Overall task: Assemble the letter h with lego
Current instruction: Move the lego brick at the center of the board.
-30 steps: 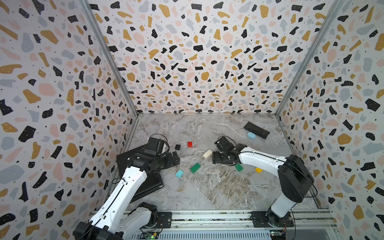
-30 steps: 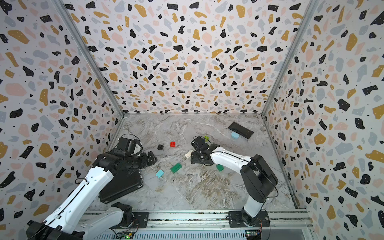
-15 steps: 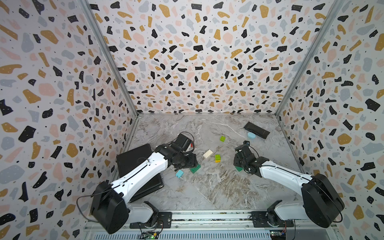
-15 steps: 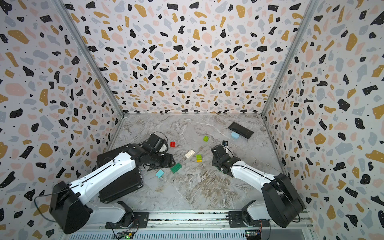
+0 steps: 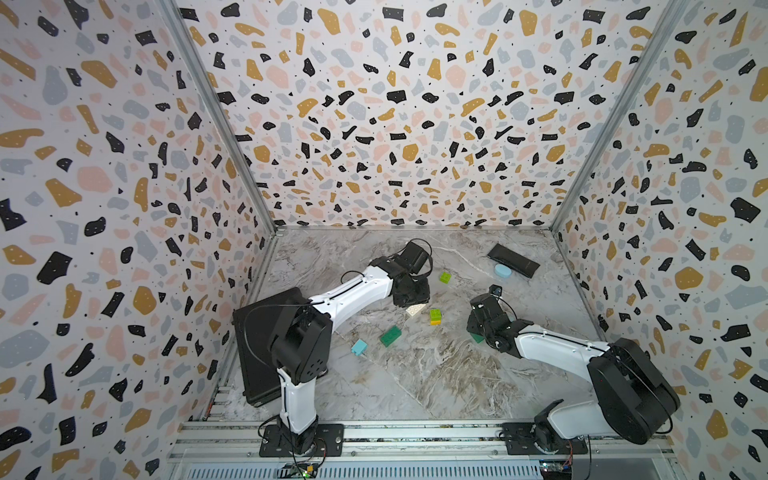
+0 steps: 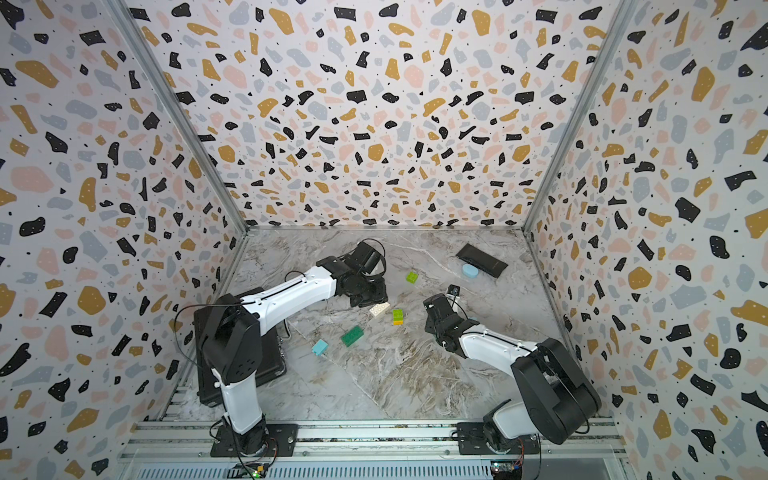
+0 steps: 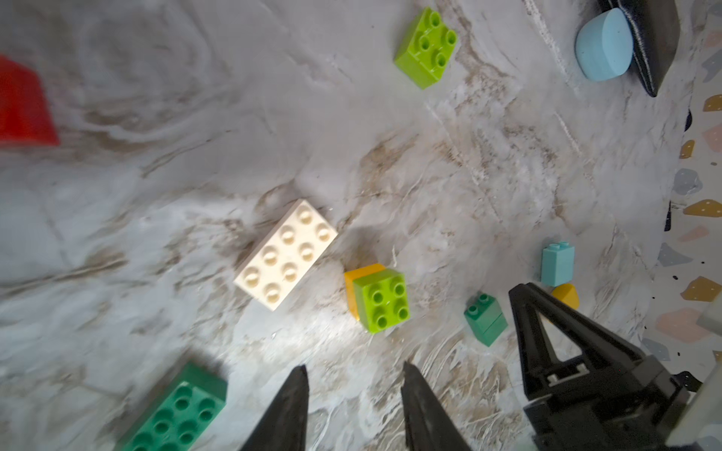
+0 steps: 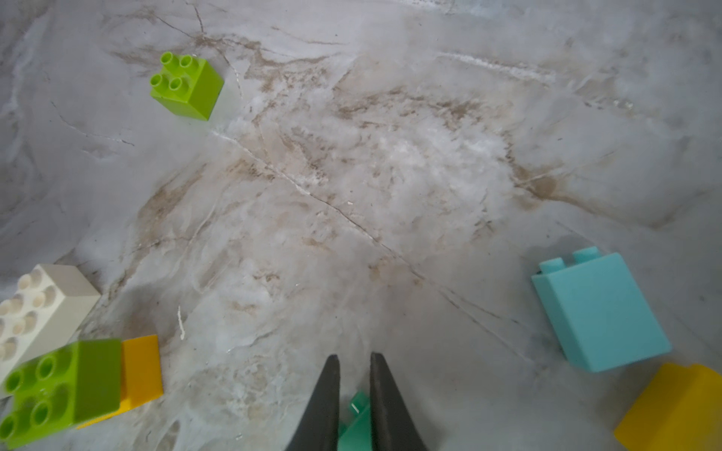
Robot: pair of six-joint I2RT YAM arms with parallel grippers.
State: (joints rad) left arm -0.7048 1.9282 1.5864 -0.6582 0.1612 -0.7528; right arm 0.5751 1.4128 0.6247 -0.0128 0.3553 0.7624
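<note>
**Left of the table (image 5: 436, 374).** The long green brick (image 5: 390, 336) lies loose, its long axis slanting toward the centre. It is well apart from both grippers.

**Left gripper (image 7: 353, 371).** The jaws stand apart with nothing between them. In both top views its head hangs over the middle of the table, and the white brick (image 5: 415, 309) just shows at its near edge. In the left wrist view that brick sits ahead of the fingertips and off to one side. Its long axis slants across the line on which the jaws close (a wrist turn looks needed before they could span its short side). The lime-and-yellow stack (image 7: 381, 298) lies nearer and more squarely ahead of the gap.

**Centre-right.** A single lime brick (image 5: 445, 277) sits farther back, apart from both arms.

**Right gripper (image 8: 354, 359).** The jaws stand nearly together, and the small green brick (image 8: 354, 425) fills the narrow gap toward the roots of the fingers. Whether they pinch it or merely flank it cannot be told. The right arm is plainly the nearer to this brick. The step in hand is judged to be taking it up for the letter, of which only the two-brick stack looks built.
</note>
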